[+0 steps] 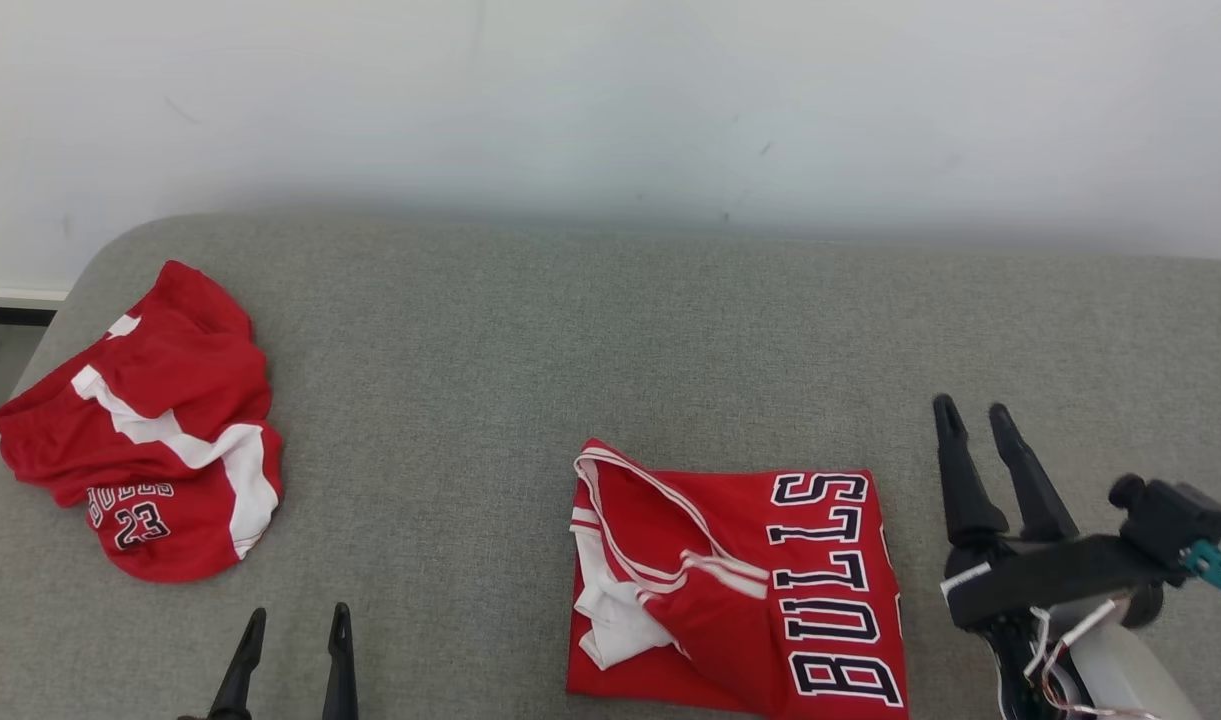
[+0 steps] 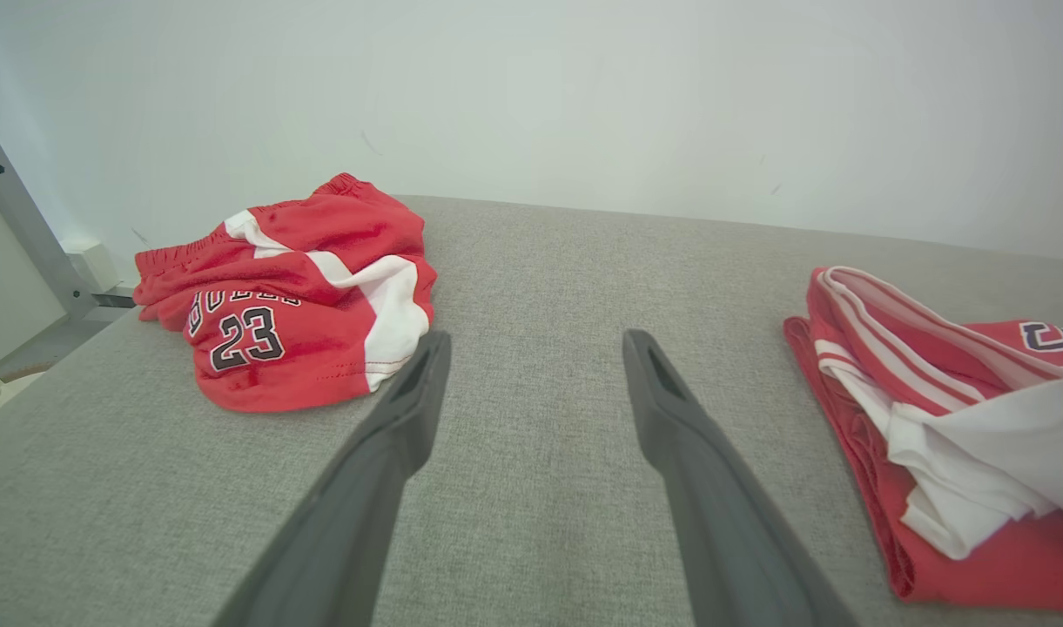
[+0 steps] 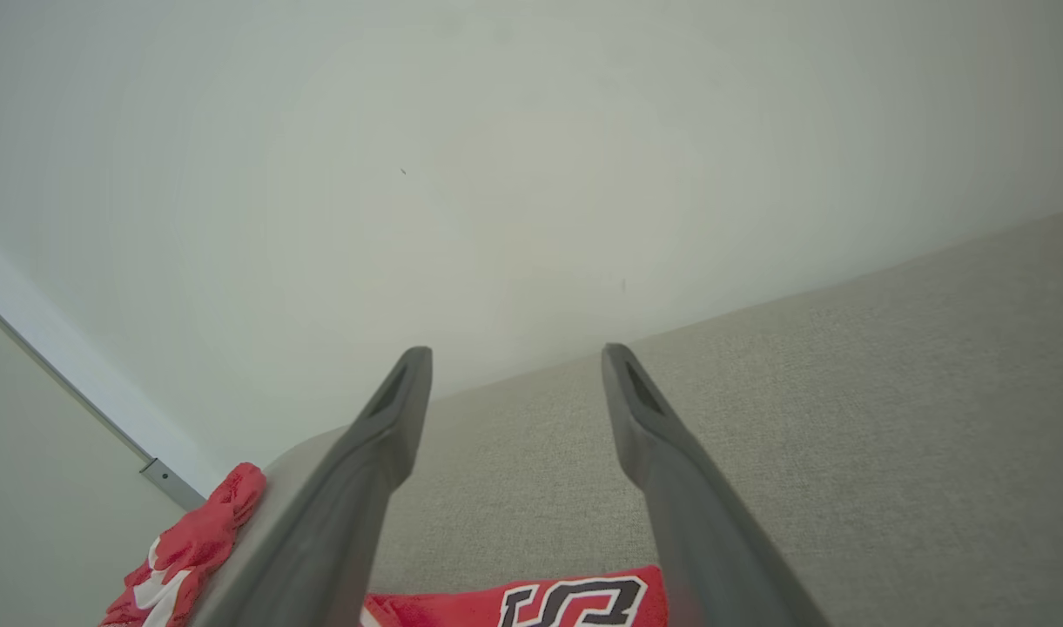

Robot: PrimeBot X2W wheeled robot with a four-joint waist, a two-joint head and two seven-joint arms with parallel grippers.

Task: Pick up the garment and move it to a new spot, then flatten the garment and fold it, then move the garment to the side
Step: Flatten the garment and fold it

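Red Bulls jersey (image 1: 740, 590) lies folded on the grey cushion (image 1: 570, 330) between the left gripper (image 1: 299, 610) and the right gripper (image 1: 972, 405), both spread and empty. Pinching only the top layer could undo the fold.

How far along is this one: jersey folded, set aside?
Done: the BULLS jersey lies folded on the grey cushion. In hand: nothing; the left gripper and right gripper are open and empty, the right one beside the jersey. Left: probably moving it aside; the number 23 shorts lie crumpled at the left.
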